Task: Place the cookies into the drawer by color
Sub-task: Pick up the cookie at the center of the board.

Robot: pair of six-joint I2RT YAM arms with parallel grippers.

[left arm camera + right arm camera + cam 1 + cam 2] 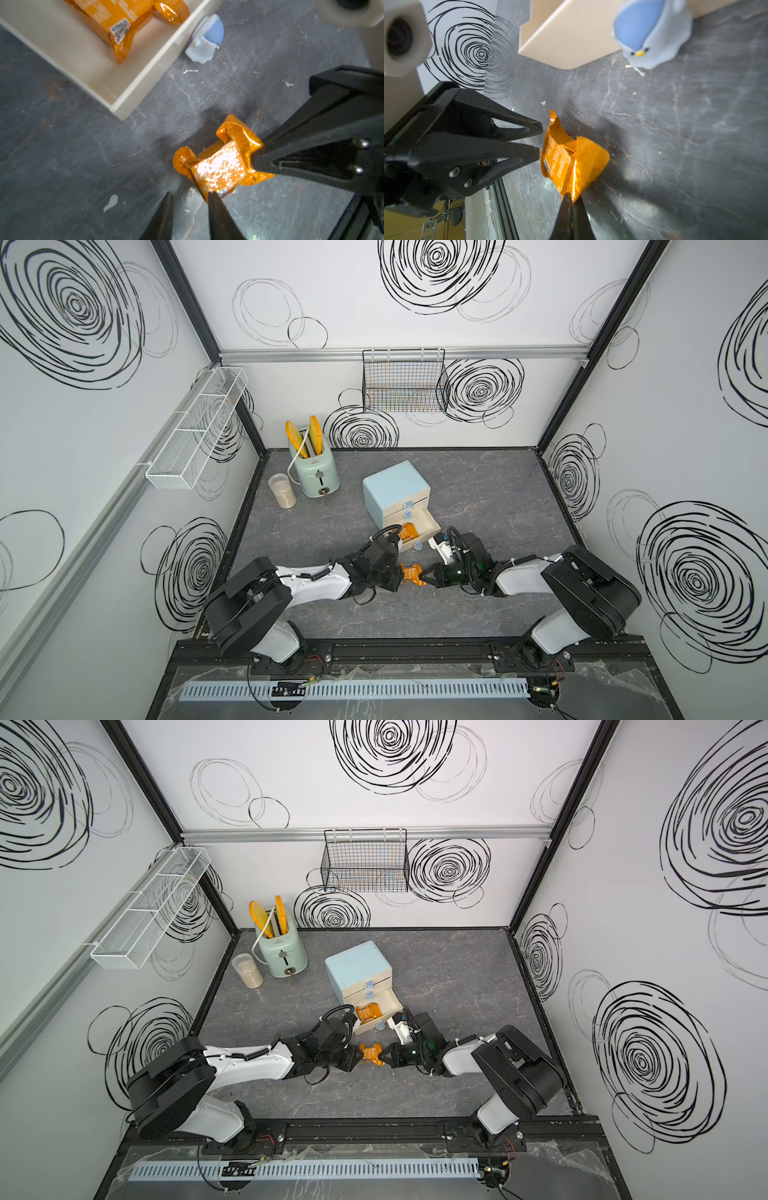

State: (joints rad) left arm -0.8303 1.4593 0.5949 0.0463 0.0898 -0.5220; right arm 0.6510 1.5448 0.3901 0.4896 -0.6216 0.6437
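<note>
An orange cookie packet hangs between my two grippers, just above the tabletop in front of the drawer. My right gripper is shut on one crimped end of it. My left gripper is open at the opposite end, one fingertip touching the foil, nothing between the jaws. The pale blue drawer chest has its bottom drawer pulled out. Another orange cookie packet lies inside.
The open drawer's bluish knob sticks out close to both grippers. A mint toaster with two yellow slices and a clear jar stand at the back left. A black wire basket and a white mesh rack hang on the walls.
</note>
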